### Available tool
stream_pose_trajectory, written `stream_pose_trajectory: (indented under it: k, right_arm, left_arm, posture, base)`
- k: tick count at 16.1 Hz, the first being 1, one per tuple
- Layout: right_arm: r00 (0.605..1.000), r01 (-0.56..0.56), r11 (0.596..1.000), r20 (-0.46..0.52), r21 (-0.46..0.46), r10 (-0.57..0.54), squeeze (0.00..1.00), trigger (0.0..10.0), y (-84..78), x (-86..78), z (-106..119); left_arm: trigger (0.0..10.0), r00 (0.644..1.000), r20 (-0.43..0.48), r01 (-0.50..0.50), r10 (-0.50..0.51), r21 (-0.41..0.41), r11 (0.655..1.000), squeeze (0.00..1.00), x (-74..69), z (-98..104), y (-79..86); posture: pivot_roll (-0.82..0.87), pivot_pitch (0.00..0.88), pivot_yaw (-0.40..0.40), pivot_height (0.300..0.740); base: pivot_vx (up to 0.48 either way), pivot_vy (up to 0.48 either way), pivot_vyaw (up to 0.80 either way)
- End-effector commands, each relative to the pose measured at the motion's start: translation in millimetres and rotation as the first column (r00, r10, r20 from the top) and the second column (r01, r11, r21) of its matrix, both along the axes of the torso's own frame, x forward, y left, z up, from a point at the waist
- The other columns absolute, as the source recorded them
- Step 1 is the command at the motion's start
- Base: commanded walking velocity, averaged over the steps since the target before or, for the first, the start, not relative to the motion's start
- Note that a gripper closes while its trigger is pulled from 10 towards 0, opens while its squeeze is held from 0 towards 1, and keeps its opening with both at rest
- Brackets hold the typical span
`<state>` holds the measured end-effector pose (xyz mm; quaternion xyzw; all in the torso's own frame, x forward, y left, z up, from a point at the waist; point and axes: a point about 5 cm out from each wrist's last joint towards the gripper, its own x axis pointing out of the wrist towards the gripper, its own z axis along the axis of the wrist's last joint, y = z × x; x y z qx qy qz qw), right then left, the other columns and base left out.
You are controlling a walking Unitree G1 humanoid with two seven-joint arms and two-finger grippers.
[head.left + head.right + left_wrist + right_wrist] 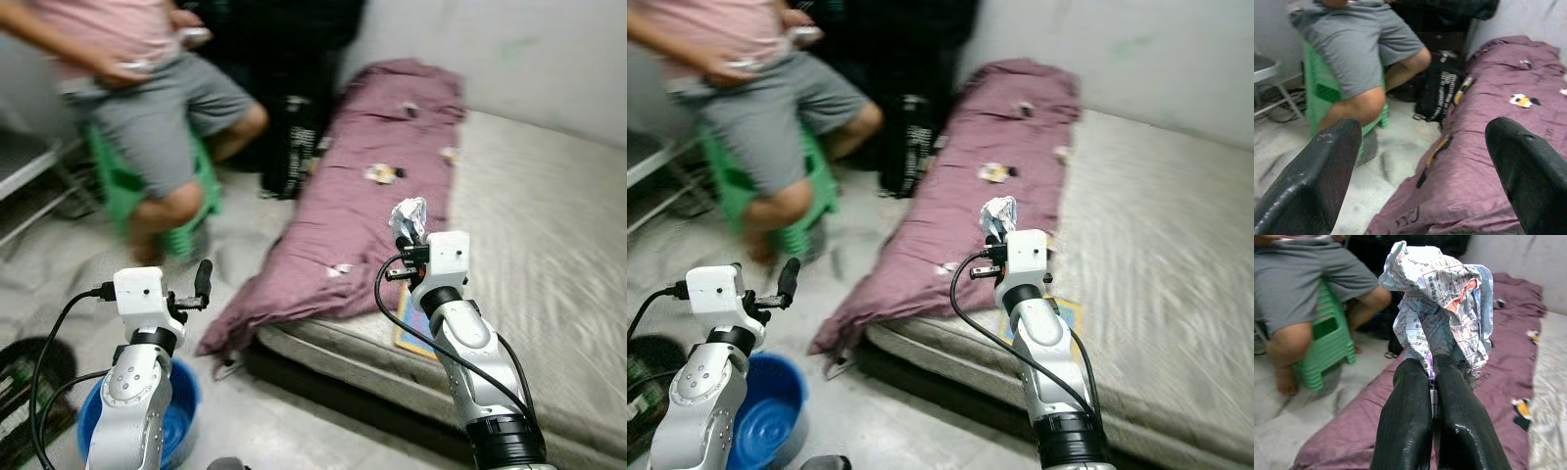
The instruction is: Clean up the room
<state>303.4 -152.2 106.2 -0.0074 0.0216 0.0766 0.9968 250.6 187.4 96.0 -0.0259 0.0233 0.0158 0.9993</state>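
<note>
Holding crumpled paper (1442,303) pinched in right gripper (1432,382) over blanket (343,215); bowl (181,416) lies near-left, under spread left gripper (1425,161).

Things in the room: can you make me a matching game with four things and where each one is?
Things:
1. crumpled newspaper
2. blue basin
3. purple blanket
4. green stool

Places:
A. spread along the mattress
B. under the seated person
C. pinched in the right tool
D. on the floor by the left arm, below the open left tool

Pairs: 1-C, 2-D, 3-A, 4-B
</note>
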Motion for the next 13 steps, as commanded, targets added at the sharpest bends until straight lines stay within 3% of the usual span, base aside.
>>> stream_pose_trajectory:
  k: [1,13]
  right_arm:
    - [1.000,0.006,1.000,0.007,-0.007,-0.006,0.00,10.0,-2.1,1.3,2.1]
    - [1.000,0.003,1.000,0.006,-0.017,-0.003,0.00,10.0,-0.6,4.7,3.1]
  left_arm:
    - [10.0,1.000,0.007,0.001,-0.001,0.006,1.000,0.00,1.4,1.3,-2.1]
    - [10.0,1.000,0.011,-0.001,0.000,0.007,1.000,0.00,4.2,2.2,-1.7]
  posture:
    - [-0.04,0.000,-0.076,0.740]
    - [-0.04,0.000,-0.075,0.740]
  base:
    - [0.000,0.000,0.80]
    - [0.000,0.000,0.80]
